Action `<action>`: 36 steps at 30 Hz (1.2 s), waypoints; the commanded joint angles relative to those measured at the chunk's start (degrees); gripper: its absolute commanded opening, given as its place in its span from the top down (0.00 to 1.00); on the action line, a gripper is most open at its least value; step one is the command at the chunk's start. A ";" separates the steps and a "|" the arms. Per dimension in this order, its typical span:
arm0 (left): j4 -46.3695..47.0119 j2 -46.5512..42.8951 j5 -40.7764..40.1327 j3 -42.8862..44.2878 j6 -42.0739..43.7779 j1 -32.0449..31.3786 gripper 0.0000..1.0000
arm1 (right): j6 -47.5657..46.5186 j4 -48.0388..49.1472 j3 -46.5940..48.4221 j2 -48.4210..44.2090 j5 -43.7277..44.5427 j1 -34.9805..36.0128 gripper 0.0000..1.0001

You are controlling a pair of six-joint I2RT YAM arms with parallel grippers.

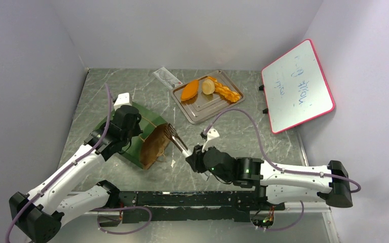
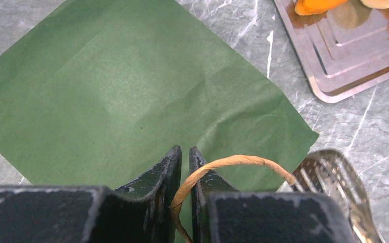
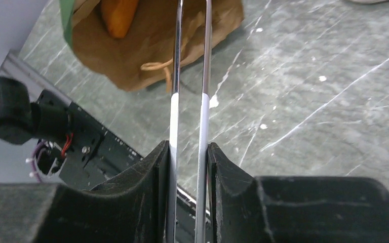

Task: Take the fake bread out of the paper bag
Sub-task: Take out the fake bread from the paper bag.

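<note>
The paper bag [image 1: 149, 136] lies on its side, dark green outside, with its brown mouth facing my right arm. My left gripper [image 1: 138, 130] is shut on the bag's tan handle [image 2: 233, 163], above the green side [image 2: 131, 86]. My right gripper [image 1: 195, 158] is shut on metal tongs [image 1: 177, 139], whose tips are at the bag's mouth. In the right wrist view the tongs [image 3: 191, 76] run past my right gripper [image 3: 188, 147] into the brown opening. One orange bread piece [image 3: 119, 17] lies inside, left of the tongs. An oval loaf [image 1: 190, 90], a bun [image 1: 208, 87] and a braided stick [image 1: 225, 91] lie on the tray.
A flat metal tray [image 1: 202, 111] sits behind the bag at the table's middle back. A small clear packet [image 1: 167, 77] lies to its left. A pink-framed whiteboard [image 1: 296, 86] leans at the right wall. A black rail [image 1: 197, 200] runs along the near edge.
</note>
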 commanded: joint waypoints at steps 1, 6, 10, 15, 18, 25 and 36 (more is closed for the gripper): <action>-1.41 0.72 -1.46 2.88 -0.67 0.54 0.93 | 3.58 0.32 2.08 0.42 3.61 5.06 0.73; -1.31 1.03 -1.48 3.24 -0.59 0.54 0.93 | 5.09 2.37 2.79 3.97 3.57 9.42 0.74; -0.79 0.55 -1.09 3.15 -0.17 0.54 0.93 | 5.16 5.35 3.79 8.47 2.09 10.12 0.74; -0.98 0.09 -0.78 3.46 0.42 0.54 0.93 | 3.91 11.29 5.66 14.46 0.98 9.42 0.73; -0.76 -0.53 -0.46 3.24 0.71 0.54 0.93 | 3.10 14.97 7.15 18.00 -3.39 5.52 0.73; -0.31 -1.17 0.38 2.89 1.08 0.54 0.93 | 4.35 23.04 9.15 25.52 -16.49 -5.52 0.71; 1.14 -1.94 1.45 1.77 1.53 0.54 0.93 | 13.84 42.28 4.69 35.97 -34.10 -15.75 0.62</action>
